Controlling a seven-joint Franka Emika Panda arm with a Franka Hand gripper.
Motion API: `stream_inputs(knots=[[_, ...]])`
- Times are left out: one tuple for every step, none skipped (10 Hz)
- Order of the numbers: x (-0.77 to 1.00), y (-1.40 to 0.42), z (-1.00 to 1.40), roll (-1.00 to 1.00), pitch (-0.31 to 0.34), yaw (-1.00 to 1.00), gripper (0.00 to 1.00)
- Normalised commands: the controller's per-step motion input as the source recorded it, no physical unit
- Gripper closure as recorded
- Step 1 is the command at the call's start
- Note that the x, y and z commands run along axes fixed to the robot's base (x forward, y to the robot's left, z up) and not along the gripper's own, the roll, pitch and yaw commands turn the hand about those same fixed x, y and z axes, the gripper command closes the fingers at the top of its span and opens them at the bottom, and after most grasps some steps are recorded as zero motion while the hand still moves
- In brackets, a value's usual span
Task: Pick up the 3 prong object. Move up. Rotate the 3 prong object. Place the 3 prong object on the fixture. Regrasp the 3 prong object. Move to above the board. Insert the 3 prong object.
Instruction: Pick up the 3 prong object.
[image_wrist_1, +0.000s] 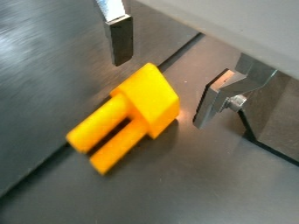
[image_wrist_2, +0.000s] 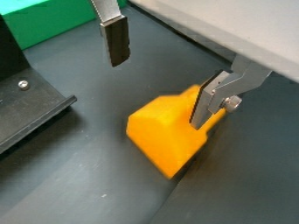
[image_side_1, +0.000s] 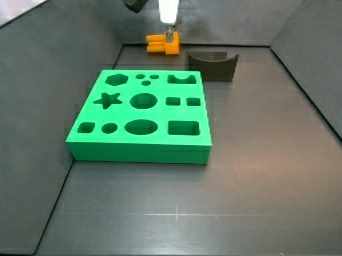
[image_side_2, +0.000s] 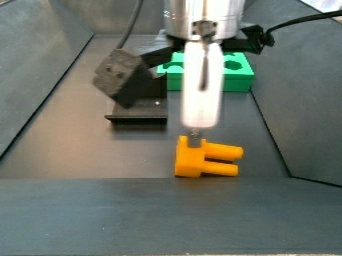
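Orange 3 prong object (image_wrist_1: 126, 118) lies flat on the floor beneath the wide-open tool (image_wrist_1: 170, 83), straddled for pickup.

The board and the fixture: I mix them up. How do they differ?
The board is bright green; the fixture is dark. The board is large, flat and full of cut-outs; the fixture is small with one notch. Both sit on the floor. The pincer hangs over the orange piece.

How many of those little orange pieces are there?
1. The 3 prong object lies on the dark floor, directly under the open gripper, beyond the board. None hidden, seemingly.
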Motion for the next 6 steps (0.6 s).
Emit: stream_inputs(knots=[[0.17, 0.45, -0.25, -0.06, 0.047, -0.28, 0.0], [0.52, 0.13, -0.35, -0.17, 0.0, -0.23, 0.0], [0.41, 0.03, -0.33, -0.22, -0.036, -0.32, 0.0], [0.29, 0.0, -0.27, -0.23, -0.036, -0.35, 0.0], [0.17, 0.0, -0.23, -0.23, -0.033, -0.37, 0.0], [0.01, 0.05, -0.23, -0.18, -0.024, -0.36, 0.0]])
